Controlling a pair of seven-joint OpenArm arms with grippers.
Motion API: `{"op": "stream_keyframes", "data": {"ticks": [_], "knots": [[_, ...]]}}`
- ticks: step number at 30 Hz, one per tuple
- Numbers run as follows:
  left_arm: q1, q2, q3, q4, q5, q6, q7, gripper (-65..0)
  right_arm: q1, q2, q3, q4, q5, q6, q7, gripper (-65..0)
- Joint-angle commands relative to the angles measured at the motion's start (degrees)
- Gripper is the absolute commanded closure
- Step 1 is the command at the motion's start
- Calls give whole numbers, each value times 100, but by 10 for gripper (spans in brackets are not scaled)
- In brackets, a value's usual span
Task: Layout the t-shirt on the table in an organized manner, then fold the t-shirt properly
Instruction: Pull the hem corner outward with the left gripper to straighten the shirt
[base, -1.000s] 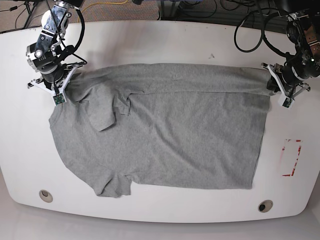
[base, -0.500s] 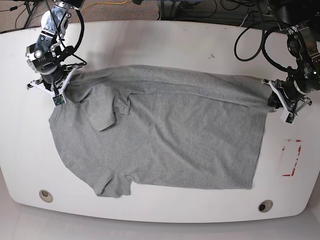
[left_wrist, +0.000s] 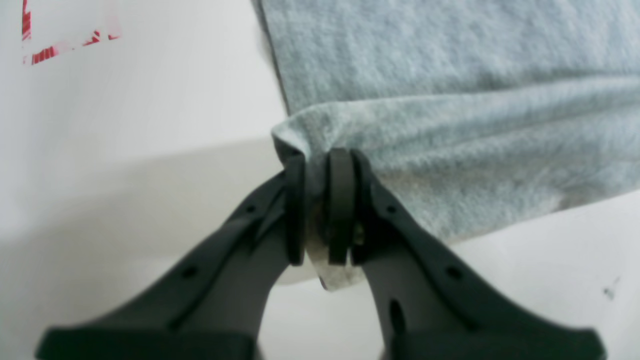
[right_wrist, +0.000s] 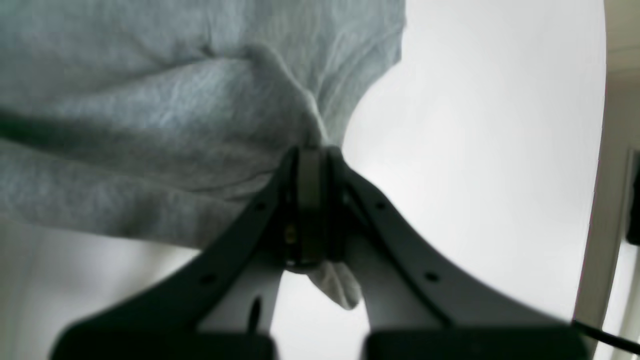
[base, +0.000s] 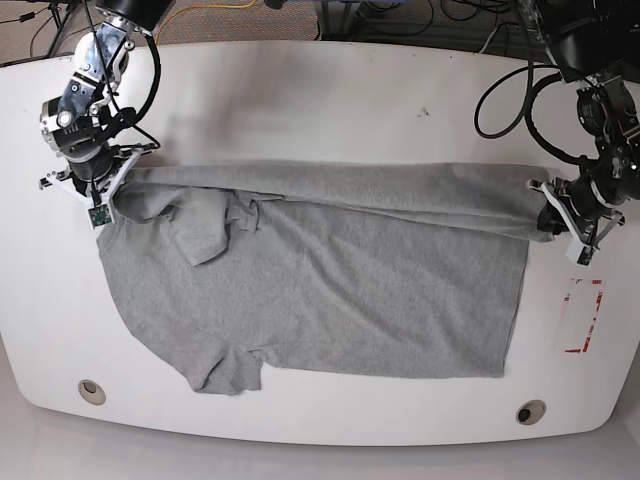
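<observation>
- T-shirt (base: 330, 290): spread flat on the white table (base: 300, 90), far edge stretched taut between the two grippers, the rest lying on the near side of both sets of fingers.
- Left gripper (left_wrist: 320, 205): closed on a bunched hem corner of the t-shirt; a small tuft of cloth poking out below the pads, the main sheet running away beyond and to one side of the black fingers (left_wrist: 340, 200).
- Right gripper (right_wrist: 310, 215): clamped shut on a pinch of the t-shirt near the sleeve end; a little nub of fabric hanging out behind the fingers (right_wrist: 310, 190), folds fanning away from the tips.
- Light heather-grey knit, soft and slightly fuzzy, creased into long ridges along the stretched edge.
- One short sleeve (base: 205, 225) folded over onto the body just near the right gripper; the other sleeve (base: 228, 372) flat at the near edge, well apart from both grippers.
- Smooth, glossy tabletop with rounded corners, two round grey holes (base: 91, 391) along the near edge.
- Red-outlined rectangle (base: 583, 316) on the table just near the left gripper, beside the hem.
</observation>
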Motion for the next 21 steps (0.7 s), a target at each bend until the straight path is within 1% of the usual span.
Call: {"op": "stream_keyframes", "data": {"ticks": [1,5,11,15,21], "knots": [[-247,-110,-27,-81,-63,-6,-95,-43,132,94,13,-38,12,-29,91,-3],[-423,-119,-18,-319,-54,-6,-104,-44,167,138,13,-170,12,-29,91,-3],[-634,-136,-18,-530,298,-6,-112,-47,263,173,13,-372,12,-29,91,-3],[-748,-136,-18,-714,368,-6,-130,-47,272,173,22,-556,12,-29,91,-6],[-774,-145,70,-1022,368,-6,-526,-49,281,173,22,-785,12,-29,91,-8]]}}
